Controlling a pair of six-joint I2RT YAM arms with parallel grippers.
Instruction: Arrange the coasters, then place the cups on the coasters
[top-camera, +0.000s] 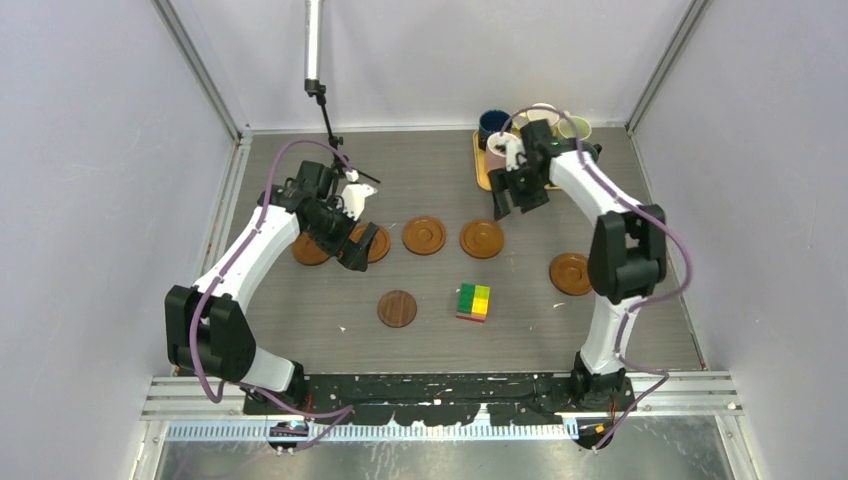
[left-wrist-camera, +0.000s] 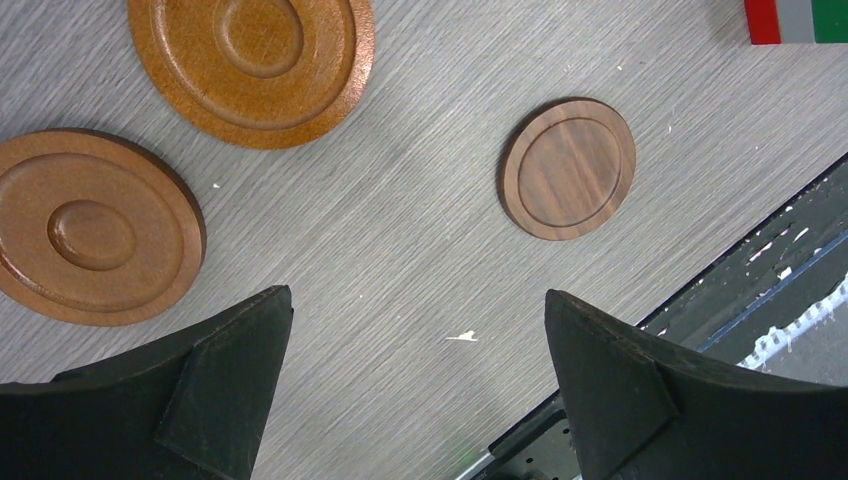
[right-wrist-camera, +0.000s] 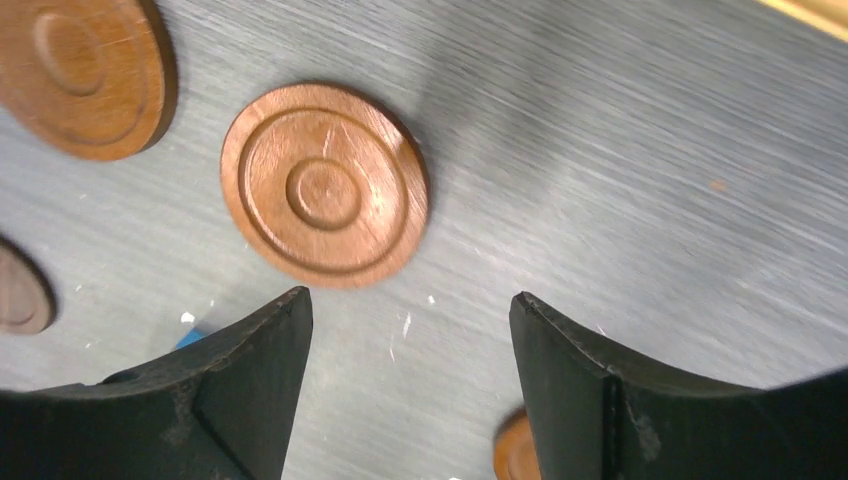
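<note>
Five lighter brown coasters lie on the table: two at the left, partly under my left gripper, two in the middle and one at the right. A darker coaster lies nearer the front. The left gripper is open and empty above bare table, with the dark coaster ahead of it. My right gripper hangs open and empty just short of a coaster. The cups, among them a navy one and a pale yellow one, stand at the back right, partly hidden by the right arm.
A yellow-orange tray lies under the cups at the back. A multicoloured toy block sits front of centre, right of the dark coaster. A camera pole stands at the back left. Grey walls close in three sides.
</note>
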